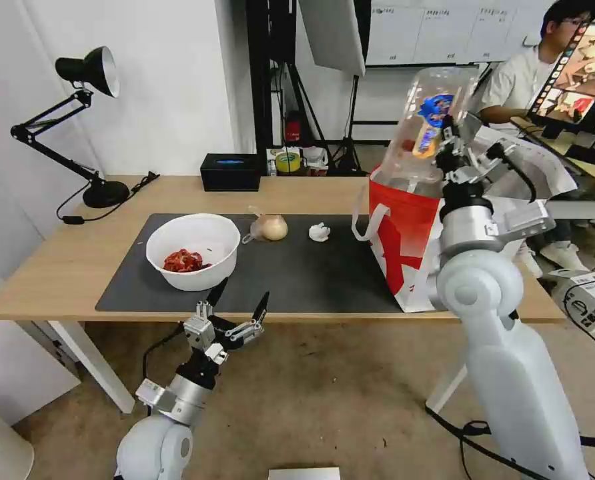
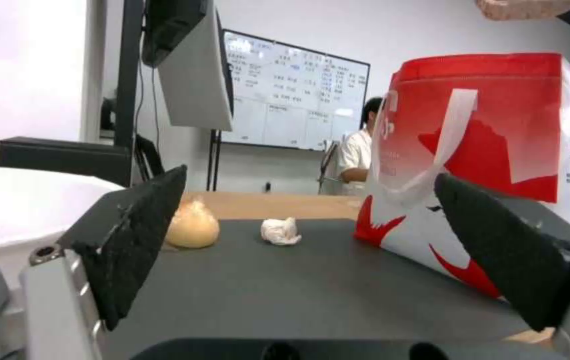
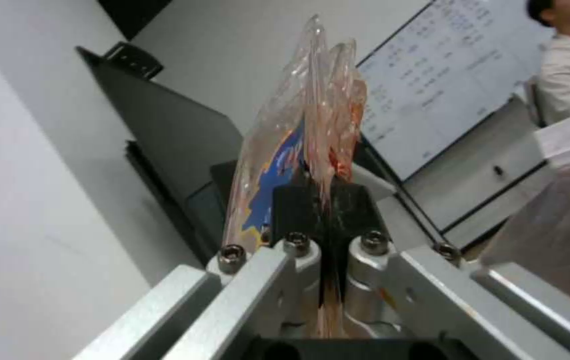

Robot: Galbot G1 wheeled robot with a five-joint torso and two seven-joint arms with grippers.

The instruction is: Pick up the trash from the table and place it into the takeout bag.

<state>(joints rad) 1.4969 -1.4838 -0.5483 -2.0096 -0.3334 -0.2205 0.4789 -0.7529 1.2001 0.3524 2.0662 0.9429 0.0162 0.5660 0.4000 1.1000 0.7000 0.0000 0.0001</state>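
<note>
A: Where is each end effector, and in what state?

B: The right end effector (image 1: pixel 452 148) is raised above the mouth of the takeout bag (image 1: pixel 404 240), fingers clenched on the clear plastic box (image 1: pixel 429 127), which is tilted above the bag's opening; the right wrist view shows the fingers (image 3: pixel 295 210) pressed together on the box's edge (image 3: pixel 298 145). The left end effector (image 1: pixel 234 312) hangs just off the near edge of the worktop (image 1: pixel 64 267), in front of the white bowl (image 1: pixel 193 250), released, its two black fingers (image 2: pixel 134 240) spread apart and holding nothing

A: Where does the remaining trash lie?

B: On the dark grey mat (image 1: pixel 297 273). The bowl, with red scraps (image 1: pixel 184 261) inside, sits at the left; the clear bag with a yellowish lump (image 1: pixel 269 227) lies near the mat's far edge, just beside the bowl; the crumpled white tissue (image 1: pixel 319 232) lies between that bag and the takeout bag, touching neither. The takeout bag stands upright at the mat's right end
</note>
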